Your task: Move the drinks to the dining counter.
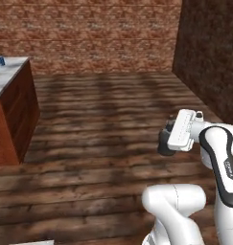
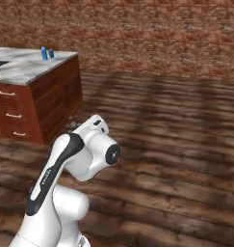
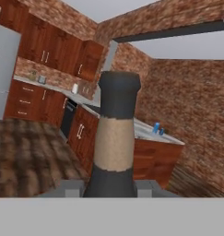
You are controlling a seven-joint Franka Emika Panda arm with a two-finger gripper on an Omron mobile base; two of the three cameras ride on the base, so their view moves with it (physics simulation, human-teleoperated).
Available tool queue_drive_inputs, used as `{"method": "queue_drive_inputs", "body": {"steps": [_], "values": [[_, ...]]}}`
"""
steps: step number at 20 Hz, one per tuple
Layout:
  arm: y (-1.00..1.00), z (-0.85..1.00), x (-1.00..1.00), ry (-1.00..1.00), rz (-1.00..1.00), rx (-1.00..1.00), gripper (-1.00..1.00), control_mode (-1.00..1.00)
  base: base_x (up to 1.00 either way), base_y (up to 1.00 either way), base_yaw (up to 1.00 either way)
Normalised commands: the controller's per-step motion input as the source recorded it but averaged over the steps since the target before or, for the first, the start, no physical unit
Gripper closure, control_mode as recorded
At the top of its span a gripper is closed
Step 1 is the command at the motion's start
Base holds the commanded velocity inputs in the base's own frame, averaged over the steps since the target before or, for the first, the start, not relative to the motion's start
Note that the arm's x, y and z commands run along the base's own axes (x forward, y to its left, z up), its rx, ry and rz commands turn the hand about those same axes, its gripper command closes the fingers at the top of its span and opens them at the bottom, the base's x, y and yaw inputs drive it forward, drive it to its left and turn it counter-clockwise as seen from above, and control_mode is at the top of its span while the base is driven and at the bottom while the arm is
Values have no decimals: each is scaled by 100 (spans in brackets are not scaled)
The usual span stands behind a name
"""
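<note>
Black bottle sits clamped in the gripper, its long axis running straight up the hand view, neck and dark cap away from the fingers; a finger shows at each side of its base. It is squat and dark at the bottom, with a tan band around the narrow neck and a dull black cap on top. In the left base view the gripper is held out over the wooden floor, well apart from any surface, with a dark shape between its fingers (the bottle itself is hard to make out from there).

Going from left to right in the right base view: the dining counter stands at the left, a grey-white veined marble surface on a reddish-brown wood base with 3 pale drawer handles. Near its far corner stand 2 small blue drinks, a taller blue carton and, just beside it, a shorter can, both upright. Which touches which I cannot tell. To the right lies bare plank floor, dark brown and streaked, and behind it a rough red brick wall.

The hand view also shows the 2 blue items on the counter's far end.
</note>
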Motion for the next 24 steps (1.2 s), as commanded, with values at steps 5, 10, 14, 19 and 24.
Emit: {"method": "queue_drive_inputs", "body": {"steps": [5,10,14,19,24], "values": [[0,0,0,0,0,0,100,100,100,-9,5],[0,0,0,0,0,0,100,100,100,-8,6],[0,0,0,0,0,0,100,100,92,-7,9],[0,0,0,0,0,0,100,100,69,-2,17],[0,0,0,0,0,0,100,100,62,0,23]]}}
